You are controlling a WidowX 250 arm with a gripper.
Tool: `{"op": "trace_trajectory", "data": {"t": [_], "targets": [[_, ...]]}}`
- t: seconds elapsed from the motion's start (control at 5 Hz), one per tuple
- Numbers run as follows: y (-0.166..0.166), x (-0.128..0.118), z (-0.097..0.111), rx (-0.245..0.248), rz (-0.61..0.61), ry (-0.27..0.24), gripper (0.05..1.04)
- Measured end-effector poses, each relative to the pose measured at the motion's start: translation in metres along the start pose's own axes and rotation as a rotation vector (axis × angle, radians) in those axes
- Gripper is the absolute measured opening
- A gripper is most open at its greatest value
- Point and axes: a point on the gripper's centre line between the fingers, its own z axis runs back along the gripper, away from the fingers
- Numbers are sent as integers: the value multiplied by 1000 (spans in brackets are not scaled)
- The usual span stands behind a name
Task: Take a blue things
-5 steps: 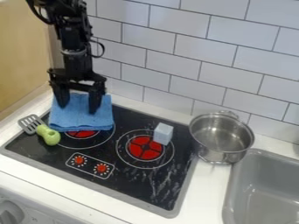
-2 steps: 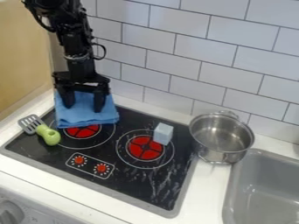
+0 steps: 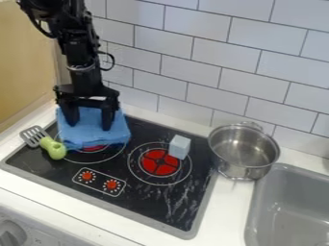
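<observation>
My gripper stands at the blue cloth, fingers spread. I should press lightly, then pinch a fold.

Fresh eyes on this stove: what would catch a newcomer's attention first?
Probably the blue cloth at the cooktop's back left, with the black end effector at it. Next, the red burner right of it, with a pale blue block at its upper-right edge, then the shiny metal pot farther right.

A toy kitchen, with stovetop, sink and pot.
</observation>
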Motion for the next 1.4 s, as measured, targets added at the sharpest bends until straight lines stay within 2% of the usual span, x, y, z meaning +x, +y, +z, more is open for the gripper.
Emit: {"op": "trace_trajectory", "data": {"t": [1.2,1.4], "targets": [[-104,-45,-5,44,-170,33,999],[-113,-55,-4,44,-193,36,999]]}}
